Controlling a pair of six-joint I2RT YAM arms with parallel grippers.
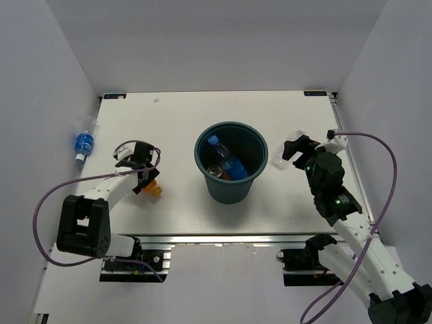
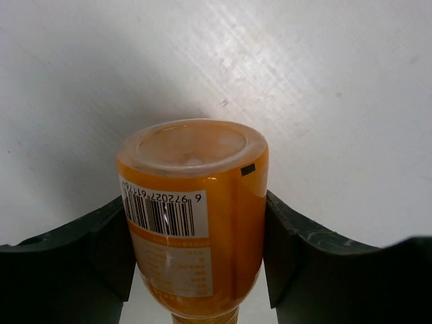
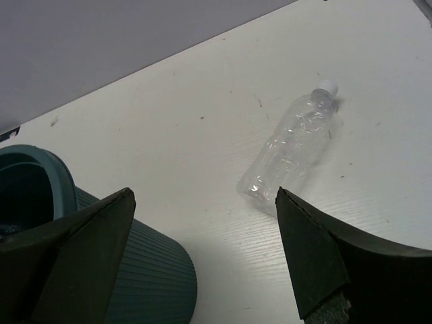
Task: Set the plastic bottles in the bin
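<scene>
— Which step is judged to be in hand?

— A grasp, it would seem; the small orange-filled plastic bottle (image 2: 192,216) is clamped in the left gripper (image 2: 197,246), low over the white table (image 1: 182,115) and left of the dark blue-grey round plastic bin (image 1: 200,145); whether it is raised clear of the surface cannot be told.

— And how are the jaws set?

— The left pair is held fairly wide by the bottle's sides, with both pads pressed against it; the right gripper (image 3: 202,250) is spread wide, and nothing is held or touched by it; the plain clear plastic bottle with a white cap (image 3: 291,150) is seen lying on its side just beyond those fingers, right of the bin.

— What is called for next?

— Probably a lift above the rolled rim, a carry rightward, and a release over the opening, where two bottles (image 1: 226,162) are already lodged; a blue-labelled clear bottle (image 1: 83,143) lies by the far-left wall, and a long reach would likely be needed for it.
</scene>
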